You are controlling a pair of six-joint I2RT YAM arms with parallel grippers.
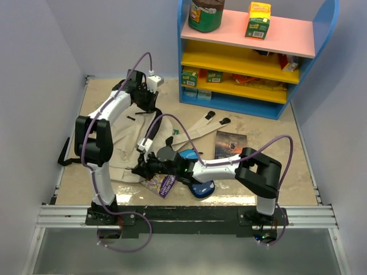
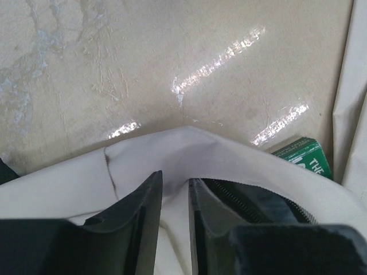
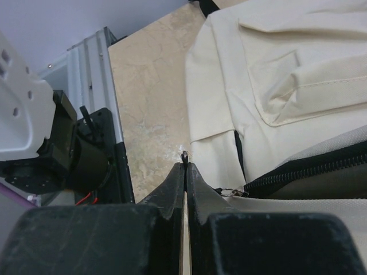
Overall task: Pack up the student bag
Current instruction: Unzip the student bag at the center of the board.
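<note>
The student bag (image 1: pixel 127 153) lies flat on the table, beige canvas with straps (image 1: pixel 195 129) running right to black buckles (image 1: pixel 210 114). My left gripper (image 1: pixel 150 106) is at the bag's far edge. In the left wrist view its jaws (image 2: pixel 175 179) stand a narrow gap apart, a fold of the beige bag (image 2: pixel 172 146) rising between them beside the dark zip (image 2: pixel 252 197). My right gripper (image 1: pixel 139 169) is at the bag's near edge. In the right wrist view it (image 3: pixel 185 165) is shut on a thin black zip pull (image 3: pixel 185 154) next to the slider (image 3: pixel 232 192).
A blue pencil case (image 1: pixel 199 187) and a purple packet (image 1: pixel 163 184) lie under the right arm, a book (image 1: pixel 230 143) to its right. A green box (image 2: pixel 307 154) lies past the bag's edge. A colourful shelf (image 1: pixel 252 57) with boxes stands at the back right.
</note>
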